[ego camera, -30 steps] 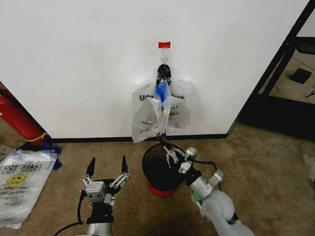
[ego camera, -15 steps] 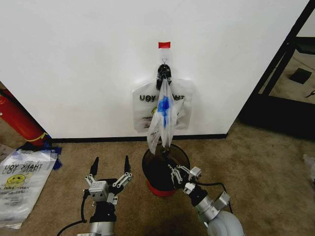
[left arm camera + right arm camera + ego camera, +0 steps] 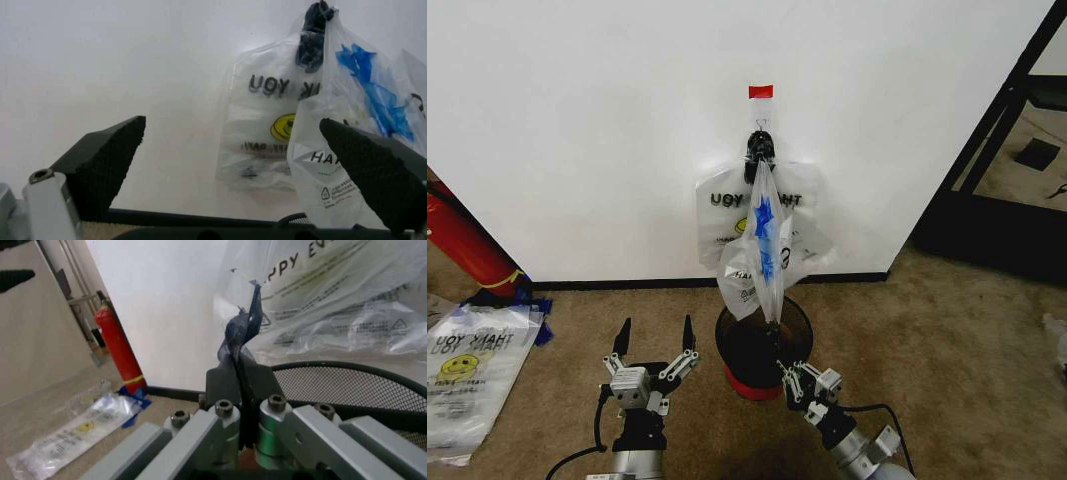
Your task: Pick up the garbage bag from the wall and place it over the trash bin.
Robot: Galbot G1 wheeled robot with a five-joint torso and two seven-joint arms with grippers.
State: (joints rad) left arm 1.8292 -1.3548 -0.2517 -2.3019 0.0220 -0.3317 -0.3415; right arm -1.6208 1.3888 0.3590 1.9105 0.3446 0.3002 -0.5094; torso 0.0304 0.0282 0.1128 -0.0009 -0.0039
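Item: garbage bag, translucent, black lettering and blue patches. It is hanging at centre frame from the black hook on the wall, below the red tape strip. Its lower end is being drawn down and outward to a taut point over the trash bin.

Item: right gripper, lower centre-right of the head view, just beside the bin's near rim. Its fingers are pressed together, pinching a twisted bit of the bag's plastic, as the right wrist view shows.

Item: left gripper, lower left of centre, fingers spread wide and holding nothing, pointing toward the wall.

Handling note (judgement): the top is apparently not yet off the hook, so a straight downward pull is risking a tear in the thin film. Lifting the handle off should serve better, keeping the pinch firm.

Other: second bag lying on the carpet, lower left.
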